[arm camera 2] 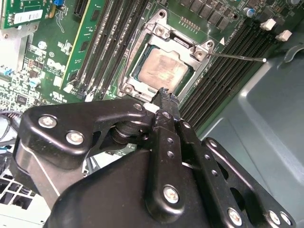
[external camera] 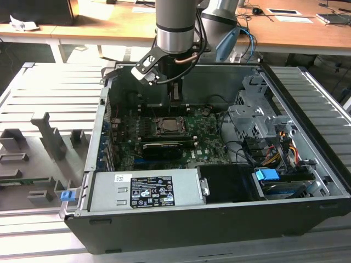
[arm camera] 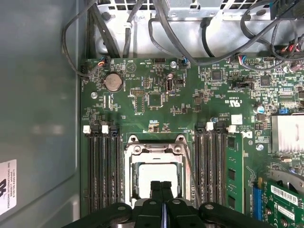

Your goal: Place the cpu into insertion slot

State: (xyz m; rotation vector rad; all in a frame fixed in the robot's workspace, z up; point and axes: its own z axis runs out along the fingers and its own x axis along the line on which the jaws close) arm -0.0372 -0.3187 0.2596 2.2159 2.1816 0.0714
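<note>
You can see the cpu (arm camera: 156, 172) (arm camera 2: 164, 70) lying flat inside the metal frame of the insertion slot (arm camera: 154, 149) (arm camera 2: 183, 42) in both wrist views. Your gripper (arm camera: 160, 183) (arm camera 2: 166, 95) hangs over it, fingers pressed together and holding nothing. In the exterior view the gripper (external camera: 174, 90) reaches down into the open computer case (external camera: 219, 224).

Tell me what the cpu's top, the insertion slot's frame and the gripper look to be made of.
The cpu: dull silver-grey metal lid, matte, with a faint smudged sheen. The insertion slot: bright silvery frame, likely stamped steel, glinting at its edges and screws. The gripper: black links with a slight gloss, metal or hard plastic, hard to tell; silver screw heads.
</note>
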